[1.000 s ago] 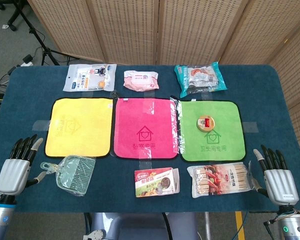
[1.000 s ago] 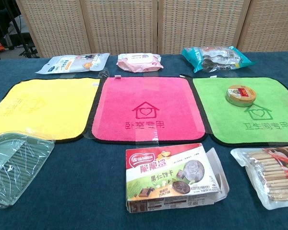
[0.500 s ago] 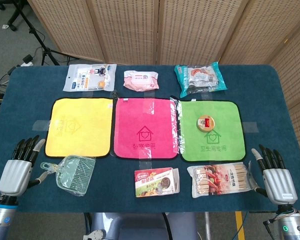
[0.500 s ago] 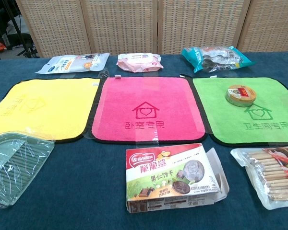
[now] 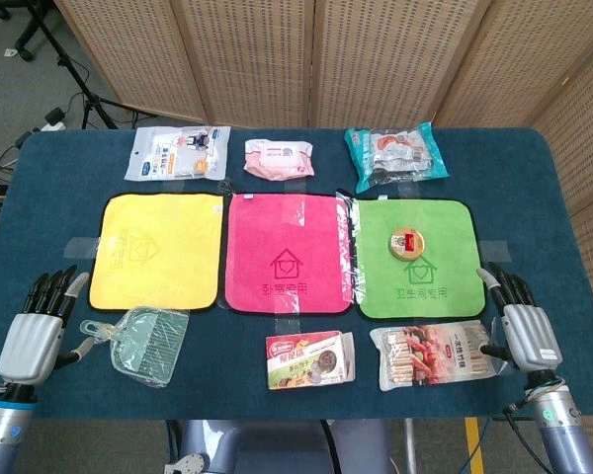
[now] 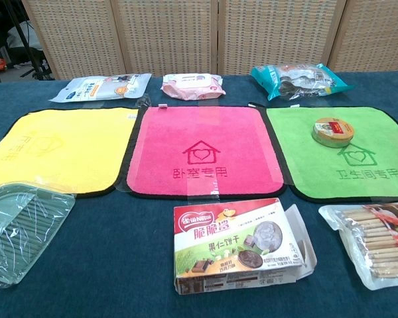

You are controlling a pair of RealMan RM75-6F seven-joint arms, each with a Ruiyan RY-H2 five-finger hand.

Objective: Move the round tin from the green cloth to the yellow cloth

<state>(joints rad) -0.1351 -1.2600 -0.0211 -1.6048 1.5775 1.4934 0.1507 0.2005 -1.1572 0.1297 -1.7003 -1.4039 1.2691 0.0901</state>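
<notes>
The round tin, gold with a red label, lies flat on the green cloth toward its upper middle. The yellow cloth lies bare at the left, with a pink cloth between the two. My right hand hovers open near the table's front right edge, below and to the right of the tin. At the front left edge my left hand is open and holds nothing. Neither hand shows in the chest view.
A snack box and a bag of bamboo skewers lie in front of the pink and green cloths. A green plastic dustpan sits below the yellow cloth. Three packets line the far edge.
My right hand has moved up and inward toward the green cloth's lower right corner. The left hand has stayed in place. The tin has not moved.
</notes>
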